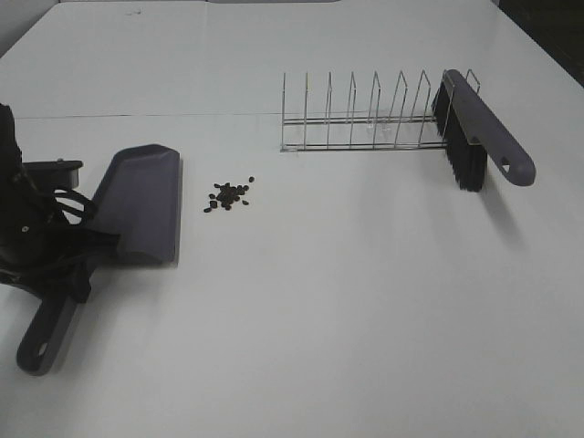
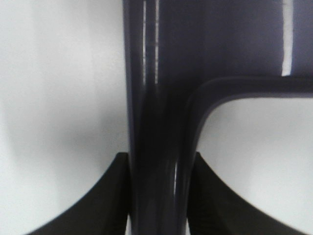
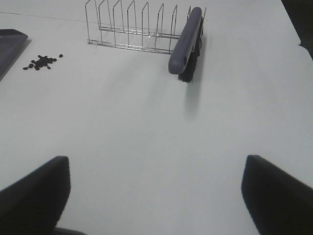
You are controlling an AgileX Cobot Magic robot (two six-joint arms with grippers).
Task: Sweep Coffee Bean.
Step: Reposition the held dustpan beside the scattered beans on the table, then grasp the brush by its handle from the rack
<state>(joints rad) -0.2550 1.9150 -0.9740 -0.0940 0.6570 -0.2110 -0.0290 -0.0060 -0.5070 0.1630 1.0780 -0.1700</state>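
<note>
Several tiny dark coffee beans (image 1: pixel 230 194) lie in a small cluster on the white table, just right of the grey dustpan (image 1: pixel 141 205). They also show in the right wrist view (image 3: pixel 43 62). My left gripper (image 1: pixel 80 260) is shut on the dustpan's handle (image 2: pixel 159 147), with a black finger (image 2: pixel 105 196) on each side. The pan lies flat with its open lip facing the beans. A grey brush with black bristles (image 1: pixel 470 132) leans at the right end of a wire rack (image 1: pixel 365 123). My right gripper (image 3: pixel 156 196) is open and empty, well short of the brush (image 3: pixel 186 41).
The wire rack (image 3: pixel 132 29) stands behind the beans and to their right, with several upright dividers. The white table's far edge and dark surroundings (image 1: pixel 547 27) show at the top right. A corner of the dustpan (image 3: pixel 10 41) shows in the right wrist view.
</note>
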